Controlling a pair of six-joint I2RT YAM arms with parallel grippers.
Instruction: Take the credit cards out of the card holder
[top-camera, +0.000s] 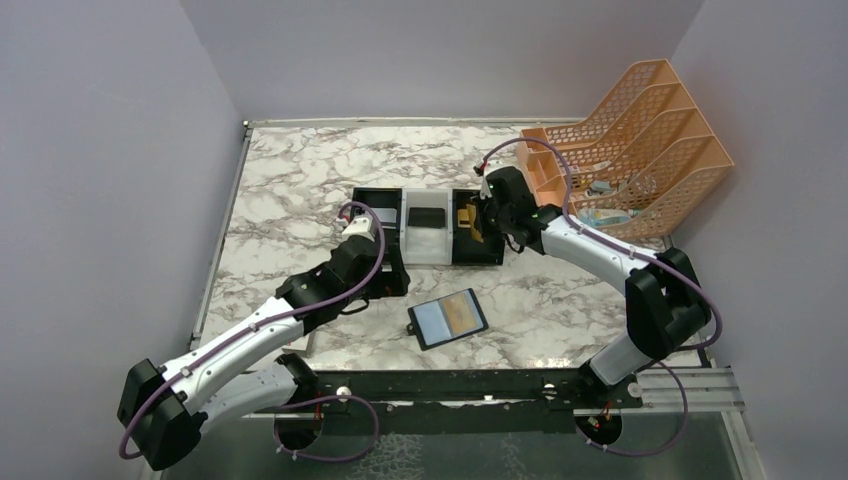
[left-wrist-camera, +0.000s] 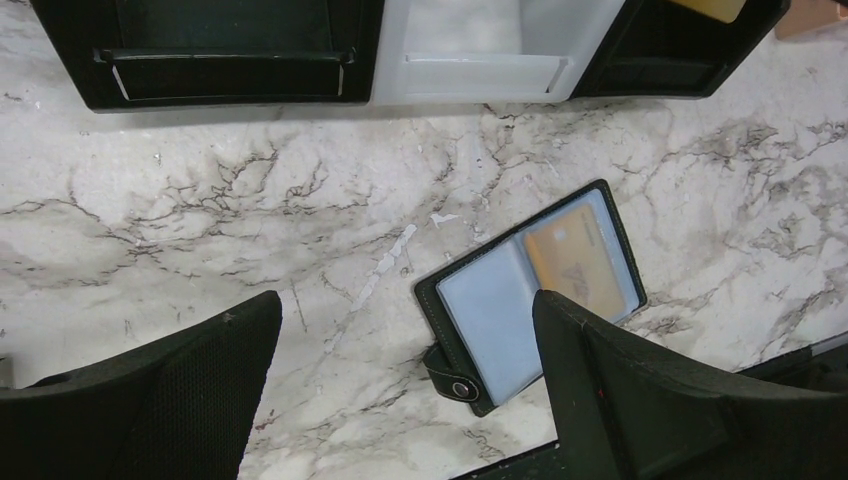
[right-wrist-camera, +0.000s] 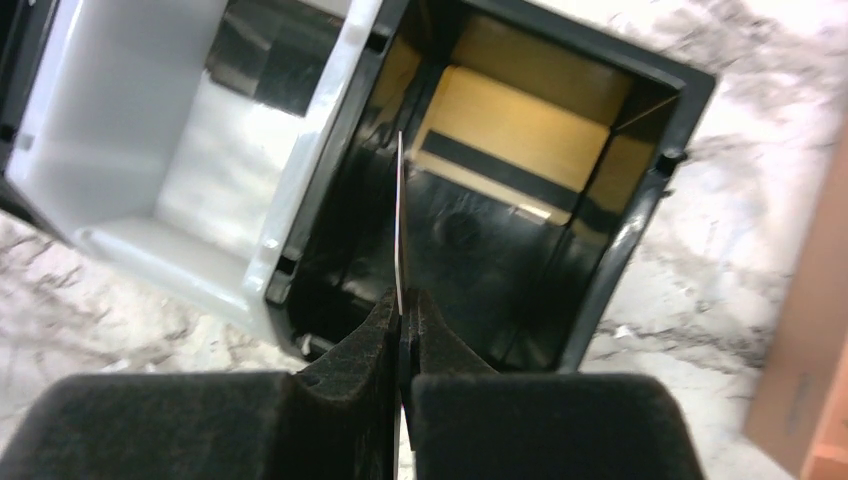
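1. The counter (top-camera: 300, 180) is a smooth, slightly shiny slab that looks like white marble with grey-brown veins. Plain pale lilac-grey walls stand along its left, far and right edges.
2. An orange plastic file rack (top-camera: 640, 140) full of little holes stands at the far right corner. It has slanted slots.
3. A long plastic tray with three box-shaped parts, black, white and black (left-wrist-camera: 480, 75), sits in the middle of the counter. Its walls are hard and glossy.
4. The small flat black card holder (left-wrist-camera: 530, 290) lies open on the counter by the near edge, about halfway along it. It shows two bluish-grey see-through pocket panels and a little side tab with a round snap.
5. A gold-tan card in the pocket (left-wrist-camera: 575, 262) shows through one panel, the one away from the tab.
6. The left hand (left-wrist-camera: 405, 315) hangs over the counter near the card holder, between the tray and the near edge. Its two black padded fingers (left-wrist-camera: 200, 390) are spread wide apart and hold nothing. The pads look rough, like woven cloth.
7. The right hand (right-wrist-camera: 403, 310) is over the black tray part nearest the right edge. Its dark foam-like pads are pressed tight together on a thin gold-tan card (right-wrist-camera: 400, 220). The card is seen edge-on, like a thin pale line, and points into that part.
8. A gold-tan card with a dark stripe (right-wrist-camera: 520, 130) lies at the bottom of the same black part.
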